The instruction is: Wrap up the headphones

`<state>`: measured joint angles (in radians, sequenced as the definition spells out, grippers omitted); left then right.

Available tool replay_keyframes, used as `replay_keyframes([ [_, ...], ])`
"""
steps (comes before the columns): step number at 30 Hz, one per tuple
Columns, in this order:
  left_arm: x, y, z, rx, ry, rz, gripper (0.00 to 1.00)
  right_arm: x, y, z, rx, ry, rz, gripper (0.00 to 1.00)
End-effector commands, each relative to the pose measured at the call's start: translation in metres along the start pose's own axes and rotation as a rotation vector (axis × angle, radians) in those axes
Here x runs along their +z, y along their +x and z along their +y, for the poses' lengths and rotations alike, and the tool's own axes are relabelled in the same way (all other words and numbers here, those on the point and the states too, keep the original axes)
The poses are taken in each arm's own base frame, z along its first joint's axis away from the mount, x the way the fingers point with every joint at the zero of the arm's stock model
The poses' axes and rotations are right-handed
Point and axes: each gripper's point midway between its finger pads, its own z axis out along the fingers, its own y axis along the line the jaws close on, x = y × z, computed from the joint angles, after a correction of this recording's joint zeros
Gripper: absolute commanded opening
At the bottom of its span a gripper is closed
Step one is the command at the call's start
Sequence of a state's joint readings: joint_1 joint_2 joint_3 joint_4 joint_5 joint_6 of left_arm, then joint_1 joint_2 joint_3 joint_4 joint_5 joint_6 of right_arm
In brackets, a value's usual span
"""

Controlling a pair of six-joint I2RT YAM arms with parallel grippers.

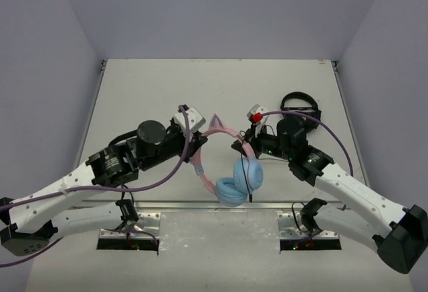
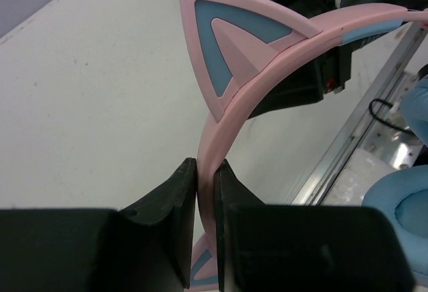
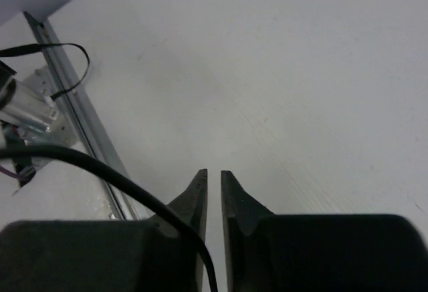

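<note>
While left gripper point(image 2: 206, 192) pinches headband point(image 2: 267, 58), right gripper point(image 3: 214, 192) barely parted, empty: loose cable point(image 1: 249, 182) below headband could slip, unwind.

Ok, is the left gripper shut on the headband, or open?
Shut: the left wrist view shows the left gripper pinching the headphones by their pink headband.

Soft, even overhead light brightens the pale table point(image 1: 221, 85); shadows are faint. Wrist views look dimmer, their near foregrounds dark and blurred.
</note>
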<state>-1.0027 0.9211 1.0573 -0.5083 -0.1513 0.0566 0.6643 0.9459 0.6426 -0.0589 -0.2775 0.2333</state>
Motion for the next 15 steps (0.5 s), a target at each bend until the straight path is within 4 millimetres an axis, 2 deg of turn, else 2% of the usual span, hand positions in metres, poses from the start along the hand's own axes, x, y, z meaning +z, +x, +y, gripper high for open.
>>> replay_keyframes([
  [1,-0.039,-0.087,-0.011,-0.195,0.071,-0.338,0.00,-0.006,-0.063,0.036,-0.064,-0.187,-0.267,0.19],
  [3,-0.045,-0.095,-0.010,-0.244,0.073,-0.373,0.00,-0.010,-0.084,0.049,-0.074,-0.260,-0.345,0.23],
  [5,-0.055,-0.108,-0.003,-0.292,0.045,-0.430,0.00,-0.006,-0.092,0.055,-0.065,-0.300,-0.363,0.23],
  [6,-0.061,-0.117,0.002,-0.353,0.028,-0.458,0.00,-0.007,-0.099,0.064,-0.047,-0.357,-0.390,0.24],
  [8,-0.069,-0.129,0.013,-0.417,-0.025,-0.502,0.00,0.006,-0.089,0.067,-0.007,-0.402,-0.378,0.25],
  [9,-0.073,-0.136,0.018,-0.474,-0.039,-0.525,0.00,0.004,-0.100,0.072,0.001,-0.439,-0.444,0.25],
  [10,-0.080,-0.146,0.026,-0.508,-0.075,-0.562,0.00,0.008,-0.090,0.073,0.021,-0.464,-0.438,0.25],
  [12,-0.087,-0.154,0.042,-0.619,-0.147,-0.597,0.00,0.020,-0.085,0.074,0.067,-0.511,-0.441,0.21],
  [13,-0.086,-0.151,0.051,-0.647,-0.206,-0.586,0.00,0.025,-0.080,0.077,0.082,-0.530,-0.426,0.11],
  [14,-0.100,-0.156,0.075,-0.711,-0.336,-0.627,0.00,0.038,-0.063,0.074,0.111,-0.530,-0.384,0.10],
  [15,-0.100,-0.155,0.085,-0.774,-0.401,-0.633,0.00,0.040,-0.060,0.076,0.112,-0.533,-0.395,0.10],
])
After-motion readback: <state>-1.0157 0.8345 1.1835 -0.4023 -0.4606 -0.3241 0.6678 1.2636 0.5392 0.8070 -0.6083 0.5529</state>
